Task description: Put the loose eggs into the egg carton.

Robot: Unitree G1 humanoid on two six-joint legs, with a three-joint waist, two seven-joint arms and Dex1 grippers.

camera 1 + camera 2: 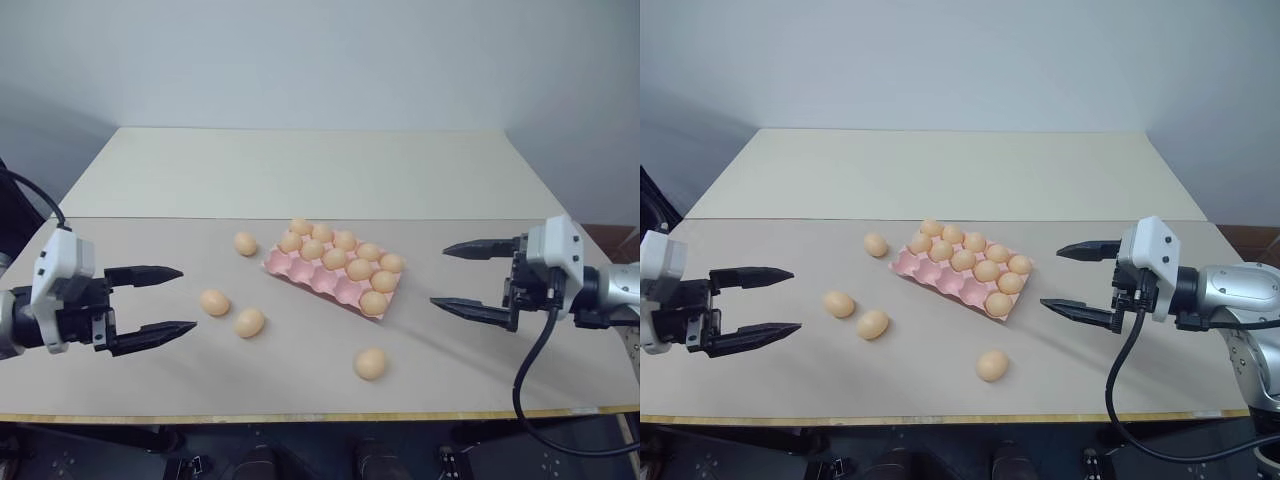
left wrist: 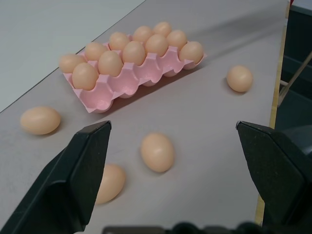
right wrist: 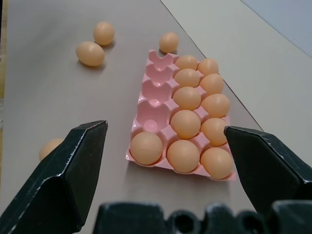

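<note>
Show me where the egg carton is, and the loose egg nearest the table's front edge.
egg carton point(image 1: 318, 276): left eye view, an empty pink cup.
loose egg nearest the front edge point(image 1: 371, 363): left eye view, its middle.

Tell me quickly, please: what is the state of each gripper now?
Left gripper: open, holding nothing.
Right gripper: open, holding nothing.

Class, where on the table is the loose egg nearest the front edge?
In the head views, that egg lies alone near the table's front edge, just in front of the pink egg carton's right end, nearer the right gripper than the left.
</note>
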